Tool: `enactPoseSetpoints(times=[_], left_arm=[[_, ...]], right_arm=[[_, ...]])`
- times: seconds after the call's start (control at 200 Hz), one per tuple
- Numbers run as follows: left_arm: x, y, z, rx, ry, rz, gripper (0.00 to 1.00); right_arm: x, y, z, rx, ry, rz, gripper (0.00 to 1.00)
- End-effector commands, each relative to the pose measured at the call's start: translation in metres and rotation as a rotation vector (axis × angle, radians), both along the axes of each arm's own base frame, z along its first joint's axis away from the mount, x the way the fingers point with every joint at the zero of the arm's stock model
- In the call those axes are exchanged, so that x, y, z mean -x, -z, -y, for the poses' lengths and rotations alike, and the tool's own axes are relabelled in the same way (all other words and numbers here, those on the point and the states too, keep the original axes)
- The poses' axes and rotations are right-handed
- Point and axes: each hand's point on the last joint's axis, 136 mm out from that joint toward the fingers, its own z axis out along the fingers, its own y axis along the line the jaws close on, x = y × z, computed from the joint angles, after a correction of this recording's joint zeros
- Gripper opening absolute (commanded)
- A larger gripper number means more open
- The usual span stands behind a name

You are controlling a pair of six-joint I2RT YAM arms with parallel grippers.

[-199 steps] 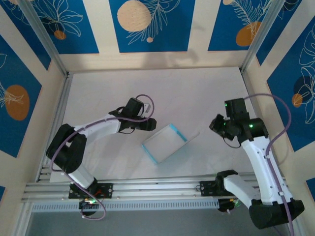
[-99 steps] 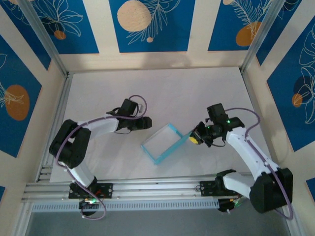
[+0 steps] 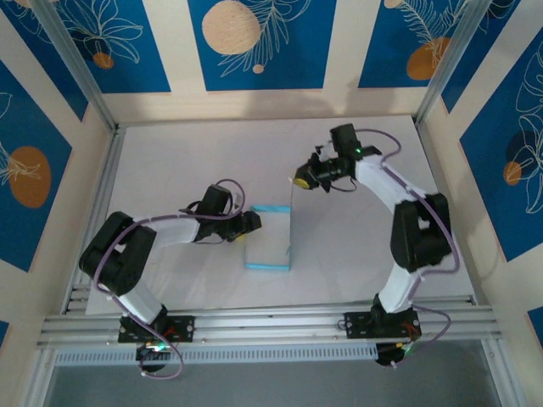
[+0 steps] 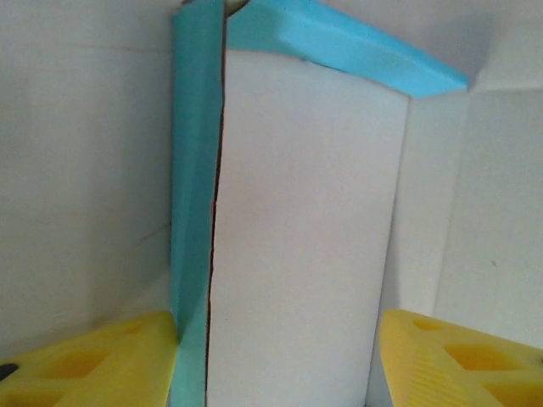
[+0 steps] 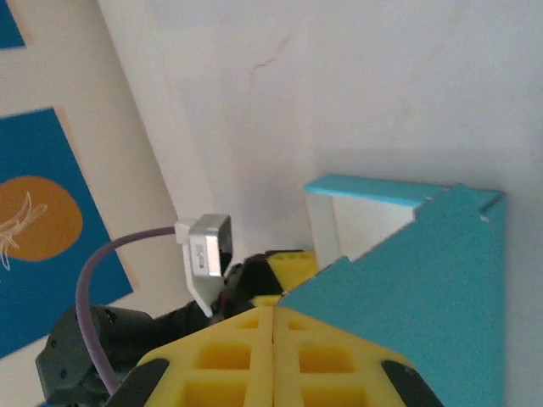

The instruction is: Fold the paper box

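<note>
The paper box (image 3: pixel 267 248) lies on the white mat, white inside with light-blue walls, and its right flap (image 3: pixel 290 225) stands upright. My left gripper (image 3: pixel 252 222) is at the box's left side. In the left wrist view it (image 4: pixel 276 331) is open and the box (image 4: pixel 297 220) lies between the yellow fingers (image 4: pixel 102 360); the left one touches the blue wall. My right gripper (image 3: pixel 300 181) hangs behind the flap. In the right wrist view it (image 5: pixel 273 309) is shut, pads pressed together, with the flap's blue face (image 5: pixel 424 288) against its tip.
Aluminium rails (image 3: pixel 254 320) run along the near edge of the white mat (image 3: pixel 170 161). Patterned blue and cream walls (image 3: pixel 254 51) close in the back and sides. The left arm's wrist camera (image 5: pixel 206 246) and purple cable (image 5: pixel 110 254) sit to the left of the right gripper.
The right arm swung from the right side to the back middle and its gripper shut. The box turned from diagonal to square, slid between the left fingers, and its flap rose.
</note>
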Motion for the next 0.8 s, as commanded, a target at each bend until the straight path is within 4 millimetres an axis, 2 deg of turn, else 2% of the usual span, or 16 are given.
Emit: enactPoseSetpoints(times=[0.0, 0.085, 0.16, 0.185, 0.29, 0.365, 0.435, 0.5, 0.525, 0.585, 0.675, 0.795], left_arm=[[0.003, -0.015, 0.012, 0.104, -0.008, -0.013, 0.64], [0.006, -0.02, 0.011, 0.094, -0.01, -0.005, 0.65], [0.006, -0.028, 0.0, 0.042, -0.023, 0.038, 0.68], [0.007, -0.03, -0.005, 0.012, -0.024, 0.051, 0.69], [0.009, -0.046, -0.023, -0.116, 0.008, 0.122, 0.73], [0.004, -0.061, -0.047, -0.267, 0.014, 0.226, 0.74], [-0.013, -0.081, -0.068, -0.409, 0.006, 0.362, 0.75], [-0.031, -0.094, -0.072, -0.476, 0.023, 0.444, 0.74], [-0.039, -0.096, -0.071, -0.486, 0.028, 0.45, 0.73], [-0.057, -0.099, -0.059, -0.456, 0.057, 0.456, 0.69], [-0.081, -0.093, -0.04, -0.423, 0.097, 0.456, 0.63], [-0.107, -0.078, -0.021, -0.405, 0.154, 0.419, 0.55]], right_arm=[[-0.004, -0.007, -0.048, -0.089, -0.185, 0.018, 0.09], [-0.015, -0.009, -0.067, -0.059, -0.232, 0.046, 0.12], [-0.027, -0.016, -0.065, -0.043, -0.225, 0.089, 0.17], [-0.033, -0.018, -0.059, -0.031, -0.209, 0.099, 0.19], [-0.048, -0.029, -0.019, 0.105, -0.129, 0.151, 0.42], [-0.045, -0.04, 0.015, 0.236, -0.053, 0.173, 0.51], [-0.031, -0.05, 0.039, 0.321, 0.019, 0.185, 0.52], [-0.011, -0.052, 0.056, 0.38, 0.077, 0.182, 0.52], [-0.001, -0.048, 0.063, 0.399, 0.095, 0.165, 0.51], [0.021, -0.044, 0.079, 0.434, 0.146, 0.144, 0.48], [0.057, -0.037, 0.099, 0.441, 0.227, 0.102, 0.41], [0.107, -0.023, 0.106, 0.405, 0.268, 0.037, 0.34]])
